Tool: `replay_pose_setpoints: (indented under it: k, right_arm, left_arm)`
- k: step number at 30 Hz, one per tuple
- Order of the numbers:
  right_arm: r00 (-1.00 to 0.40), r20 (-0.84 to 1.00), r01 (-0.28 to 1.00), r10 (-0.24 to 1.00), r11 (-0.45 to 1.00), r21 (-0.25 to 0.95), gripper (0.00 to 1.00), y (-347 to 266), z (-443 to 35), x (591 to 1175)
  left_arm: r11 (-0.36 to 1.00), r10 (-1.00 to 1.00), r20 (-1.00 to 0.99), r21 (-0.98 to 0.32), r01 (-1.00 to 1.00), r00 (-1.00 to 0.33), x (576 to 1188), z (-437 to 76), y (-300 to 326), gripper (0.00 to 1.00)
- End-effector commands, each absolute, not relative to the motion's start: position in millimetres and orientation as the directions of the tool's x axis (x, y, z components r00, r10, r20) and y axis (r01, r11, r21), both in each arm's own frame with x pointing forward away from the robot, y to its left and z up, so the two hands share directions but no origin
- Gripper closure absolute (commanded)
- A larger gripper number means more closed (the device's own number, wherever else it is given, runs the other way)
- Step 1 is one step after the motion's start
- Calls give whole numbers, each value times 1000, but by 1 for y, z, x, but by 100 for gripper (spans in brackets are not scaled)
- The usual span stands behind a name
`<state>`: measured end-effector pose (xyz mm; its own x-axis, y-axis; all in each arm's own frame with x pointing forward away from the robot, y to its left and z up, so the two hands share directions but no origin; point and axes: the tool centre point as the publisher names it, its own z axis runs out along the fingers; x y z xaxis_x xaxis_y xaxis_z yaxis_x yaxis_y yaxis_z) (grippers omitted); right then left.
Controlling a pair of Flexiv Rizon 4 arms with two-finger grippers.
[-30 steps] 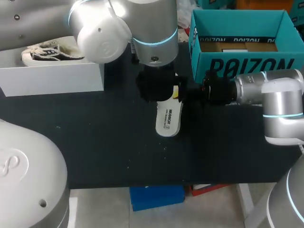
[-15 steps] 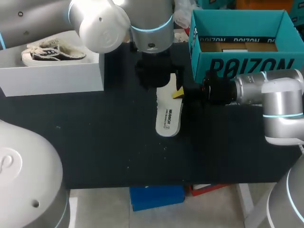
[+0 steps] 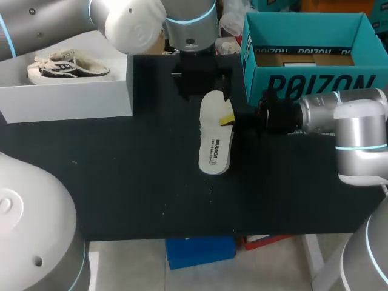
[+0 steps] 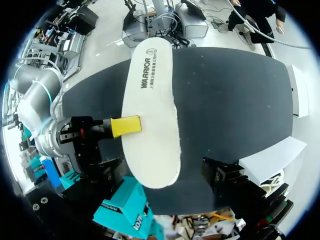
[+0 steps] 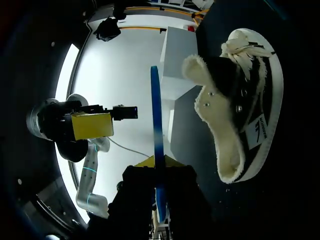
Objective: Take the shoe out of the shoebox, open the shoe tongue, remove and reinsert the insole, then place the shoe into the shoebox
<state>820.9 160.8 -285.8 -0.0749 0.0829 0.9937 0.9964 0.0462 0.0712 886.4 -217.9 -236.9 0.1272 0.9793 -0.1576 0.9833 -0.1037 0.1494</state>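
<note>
The left arm [image 3: 124, 24] is seen reaching in across the far side of the black table [image 3: 121, 182]. The left gripper [image 3: 200, 90] is held pointing down just beside the left wall of the teal cardboard shoebox [image 3: 303, 82]. Its fingers are spread wide and nothing is gripped between them. The right arm [image 3: 357, 121] is laid level along the front wall of the shoebox. The right gripper [image 3: 229, 119] is clamped on the side edge of the white foam insole [image 3: 213, 142], with one yellow tip seen on top of it. The insole is stretched out lengthwise in front of the shoebox's left front corner. It is held up clear of the table. The black-and-white fleece-lined shoe [image 3: 66, 65] is kept in a white box [image 3: 66, 97], well apart from the shoebox on its left.

Compared with a second ago, the left gripper has been drawn back off the insole's far end, which is now fully uncovered. The right gripper and the insole are unmoved.
</note>
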Motion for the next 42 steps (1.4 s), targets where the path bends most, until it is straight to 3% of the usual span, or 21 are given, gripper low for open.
replay_pose_setpoints:
  k: [1,18,42]
  right_arm:
    - [-75,994,997,84,43,71,100,162,-286,821]
    - [-75,994,997,84,43,71,100,162,-286,821]
    - [-75,994,997,84,43,71,100,162,-286,821]
  left_arm:
    - [-109,978,-164,126,986,129,902,-240,-224,0]
    - [-104,981,-153,121,987,122,936,-236,-237,0]
    - [-66,979,-187,112,992,86,818,-235,-222,0]
